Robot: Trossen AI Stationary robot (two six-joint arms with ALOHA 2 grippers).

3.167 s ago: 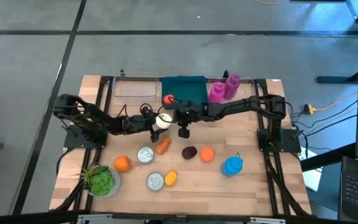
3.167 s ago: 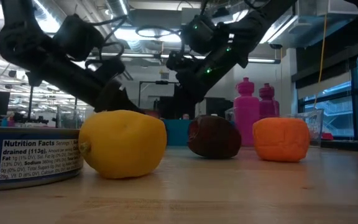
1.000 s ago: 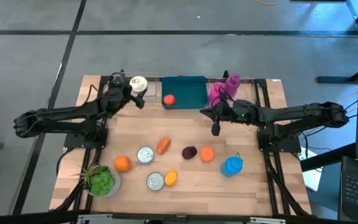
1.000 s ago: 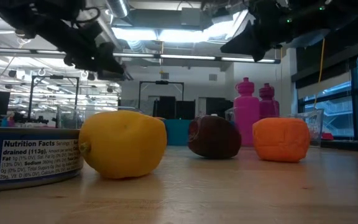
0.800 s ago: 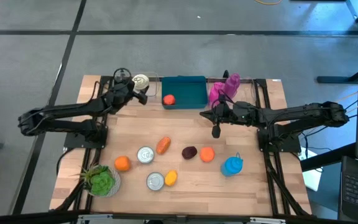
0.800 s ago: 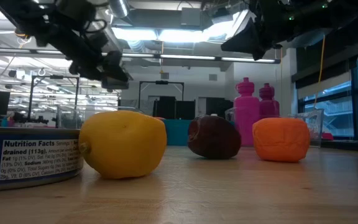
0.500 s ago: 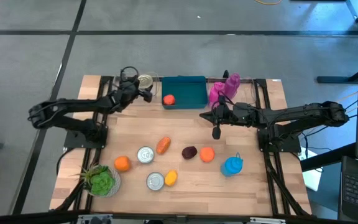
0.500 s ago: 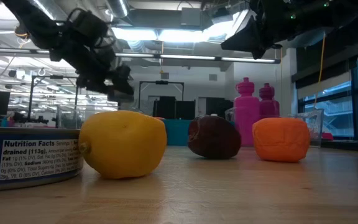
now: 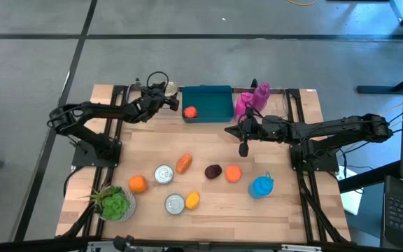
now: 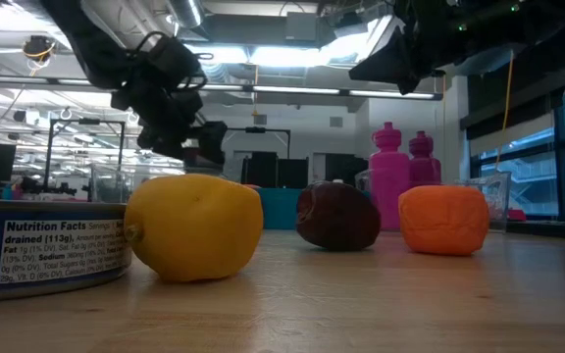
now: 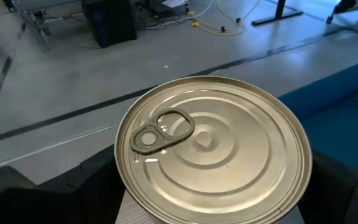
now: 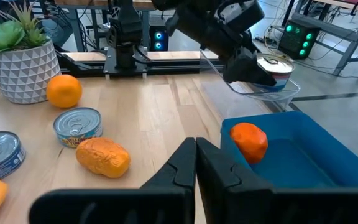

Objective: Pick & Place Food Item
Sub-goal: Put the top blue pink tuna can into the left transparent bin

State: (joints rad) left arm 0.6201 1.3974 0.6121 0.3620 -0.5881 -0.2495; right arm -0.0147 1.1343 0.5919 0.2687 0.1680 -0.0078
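Note:
My left gripper (image 9: 164, 91) is shut on a tin can (image 9: 165, 89) with a ring-pull lid (image 11: 213, 149). It hangs at the table's far edge, over the clear container (image 12: 261, 88) and beside the teal bin (image 9: 208, 103). A red-orange tomato (image 9: 189, 112) lies in that bin. My right gripper (image 9: 243, 147) is shut and holds nothing. It hovers over the table near the pink bottles (image 9: 252, 98); its fingers (image 12: 196, 152) show closed together in the right wrist view. My left gripper pinches the can by its side wall (image 12: 278, 70), one finger (image 11: 95, 186) on each side below the lid's rim. It reaches in from the table's left, slanting down. The can is lifted clear and sits roughly upright, lid up.
On the near half of the table lie a carrot-coloured piece (image 9: 182, 164), a dark plum (image 9: 213, 171), two oranges (image 9: 233, 173) (image 9: 138, 184), a lemon (image 9: 192, 200), two cans (image 9: 164, 174) (image 9: 175, 203), a potted plant (image 9: 114, 203) and a blue bottle (image 9: 261, 185).
My left gripper has carried the can to the far edge, slightly toward the table's left, and risen a little. It has stayed shut on the can. My right arm has risen and moved toward the table's right.

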